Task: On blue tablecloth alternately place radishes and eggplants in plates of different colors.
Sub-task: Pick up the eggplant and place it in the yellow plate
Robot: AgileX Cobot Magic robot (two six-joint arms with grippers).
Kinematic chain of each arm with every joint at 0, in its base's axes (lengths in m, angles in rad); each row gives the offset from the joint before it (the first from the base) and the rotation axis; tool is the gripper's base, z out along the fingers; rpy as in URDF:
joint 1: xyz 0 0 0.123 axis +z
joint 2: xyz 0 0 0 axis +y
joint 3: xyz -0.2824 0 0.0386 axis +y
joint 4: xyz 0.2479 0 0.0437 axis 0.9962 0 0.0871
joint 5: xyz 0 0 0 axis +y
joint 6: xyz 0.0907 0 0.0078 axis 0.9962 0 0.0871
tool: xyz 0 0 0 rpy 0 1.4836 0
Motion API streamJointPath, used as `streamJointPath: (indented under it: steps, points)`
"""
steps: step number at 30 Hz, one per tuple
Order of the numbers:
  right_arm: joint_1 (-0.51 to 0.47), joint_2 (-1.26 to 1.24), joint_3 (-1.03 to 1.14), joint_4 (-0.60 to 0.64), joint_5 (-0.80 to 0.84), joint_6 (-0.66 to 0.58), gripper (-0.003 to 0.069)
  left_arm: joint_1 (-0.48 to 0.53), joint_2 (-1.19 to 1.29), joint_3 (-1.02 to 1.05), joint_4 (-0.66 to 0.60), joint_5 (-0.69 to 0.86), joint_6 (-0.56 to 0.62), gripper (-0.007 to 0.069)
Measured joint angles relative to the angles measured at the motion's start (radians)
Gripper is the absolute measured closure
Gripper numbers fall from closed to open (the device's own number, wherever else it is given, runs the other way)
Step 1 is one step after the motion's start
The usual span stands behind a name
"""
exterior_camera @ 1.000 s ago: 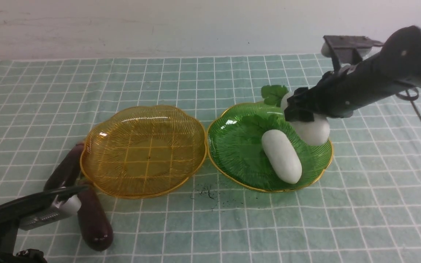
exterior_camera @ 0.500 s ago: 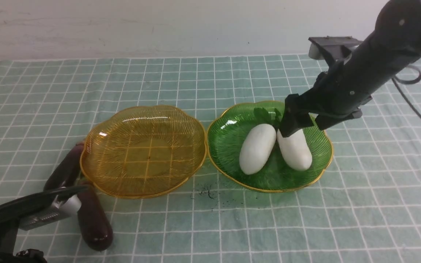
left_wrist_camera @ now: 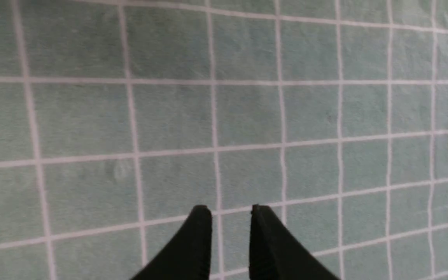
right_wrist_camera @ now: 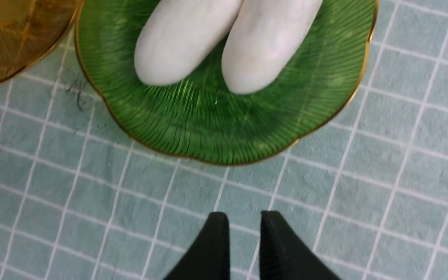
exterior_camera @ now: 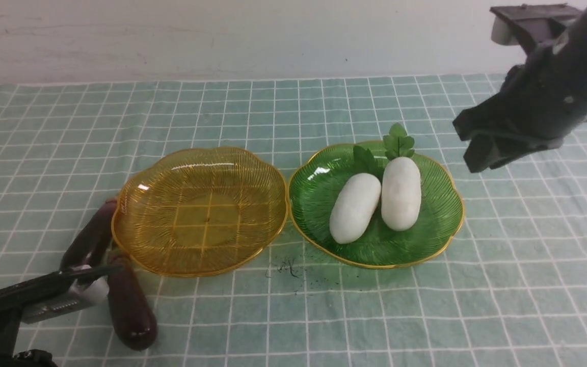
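At the near left, the left gripper point(left_wrist_camera: 230, 213) hangs over bare blue tablecloth point(exterior_camera: 283, 112) with its jaws only narrowly parted and nothing between them. Just beside it lie the two eggplants point(exterior_camera: 129, 308), the farther one partly tucked under the rim of the empty amber plate point(exterior_camera: 202, 168) and the nearer one crossed by the arm's camera housing. Past a scatter of dark specks point(exterior_camera: 288, 267), the green plate point(exterior_camera: 433, 229) holds both radishes point(exterior_camera: 355, 208) side by side and touching, leaves pointing away, while the right gripper point(right_wrist_camera: 243, 217) is raised well clear to their right, jaws narrow and empty.
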Motion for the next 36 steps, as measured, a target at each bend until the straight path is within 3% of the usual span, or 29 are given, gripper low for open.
streamJointPath:
  steps: [4,9,12,19,27,36]
  points:
    - [0.0,-0.178,0.154,-0.002,0.006,0.005,0.0658,0.0,0.0,-0.046,0.137,-0.019,-0.136,0.0378]
    - [0.0,-0.367,0.319,-0.015,0.012,0.005,0.0671,0.0,0.016,-0.117,0.279,-0.063,-0.266,0.0267]
    - [0.0,-0.492,0.438,-0.029,0.009,0.005,0.0673,0.0,0.06,-0.151,0.288,-0.085,-0.331,0.0217]
    - [0.0,-0.562,0.558,-0.031,-0.042,0.005,0.0673,0.0,0.231,-0.155,0.182,-0.214,-0.34,0.0197]
    - [0.0,-0.563,0.565,-0.031,-0.059,0.004,0.0673,0.0,0.484,-0.157,0.155,-0.442,-0.339,0.0197]
    - [0.0,-0.563,0.565,-0.041,-0.061,0.004,0.0673,-0.001,0.59,-0.181,0.105,-0.488,-0.34,0.0199]
